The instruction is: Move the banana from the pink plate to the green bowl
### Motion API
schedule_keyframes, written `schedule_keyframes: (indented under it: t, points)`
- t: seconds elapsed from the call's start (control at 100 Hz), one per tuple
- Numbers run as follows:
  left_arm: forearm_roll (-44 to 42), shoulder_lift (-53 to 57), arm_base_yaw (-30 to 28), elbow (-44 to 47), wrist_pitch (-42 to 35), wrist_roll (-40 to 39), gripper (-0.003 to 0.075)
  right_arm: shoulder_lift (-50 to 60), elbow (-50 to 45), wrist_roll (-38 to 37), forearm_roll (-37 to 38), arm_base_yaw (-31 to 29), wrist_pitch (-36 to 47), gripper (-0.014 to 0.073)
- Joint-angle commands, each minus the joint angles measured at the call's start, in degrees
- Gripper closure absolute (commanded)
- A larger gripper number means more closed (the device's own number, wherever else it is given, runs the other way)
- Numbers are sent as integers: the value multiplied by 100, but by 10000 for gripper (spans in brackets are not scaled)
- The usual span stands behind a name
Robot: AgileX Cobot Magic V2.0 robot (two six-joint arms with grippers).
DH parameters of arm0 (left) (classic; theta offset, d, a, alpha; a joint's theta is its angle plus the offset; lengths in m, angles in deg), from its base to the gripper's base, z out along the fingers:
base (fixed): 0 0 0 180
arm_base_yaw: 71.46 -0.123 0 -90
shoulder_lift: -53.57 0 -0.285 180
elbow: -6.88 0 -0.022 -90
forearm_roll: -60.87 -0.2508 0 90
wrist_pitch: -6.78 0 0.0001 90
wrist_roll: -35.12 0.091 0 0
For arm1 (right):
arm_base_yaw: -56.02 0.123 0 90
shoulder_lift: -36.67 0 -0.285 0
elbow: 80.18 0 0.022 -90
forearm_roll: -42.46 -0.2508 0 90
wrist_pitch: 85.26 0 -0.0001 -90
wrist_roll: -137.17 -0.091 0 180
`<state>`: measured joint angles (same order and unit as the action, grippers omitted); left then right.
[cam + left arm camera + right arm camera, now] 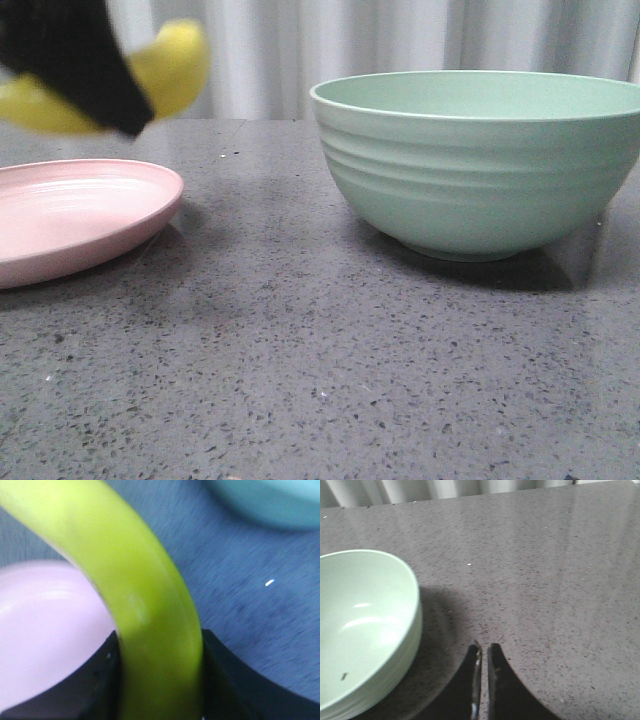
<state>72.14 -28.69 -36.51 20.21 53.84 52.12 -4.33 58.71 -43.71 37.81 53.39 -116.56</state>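
Observation:
My left gripper [85,75] is shut on the yellow banana [175,65] and holds it in the air above the pink plate [70,215] at the far left. In the left wrist view the banana [135,595] runs up between the black fingers [95,680], with the pink plate [45,630] below and the green bowl [270,500] beyond. The green bowl [480,160] stands on the table at the right, empty as far as I can see. My right gripper [484,647] is shut and empty, hovering over bare table beside the bowl [360,625].
A dark speckled stone table [320,380] carries everything. A pale curtain [400,40] hangs behind the table's far edge.

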Motion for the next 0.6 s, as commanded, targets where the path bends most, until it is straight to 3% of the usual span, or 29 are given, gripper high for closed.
schedule_keyframes:
  t: [0.0, 0.17, 0.29, 0.59]
  points:
    - [132, 329, 302, -435, -163, 22, 741, -170, 511, 88, -66, 177, -30, 601]
    - [132, 369, 966, -595, -174, 22, 741, -483, 1189, 88, -590, 697, -380, 361]
    - [132, 319, 1342, -595, -343, 22, 741, -754, 1589, 88, -1377, 1140, -425, 218]
    - [181, 119, 2013, -595, -720, 22, 741, -1829, 2128, 88, -2381, 2213, -228, 186]
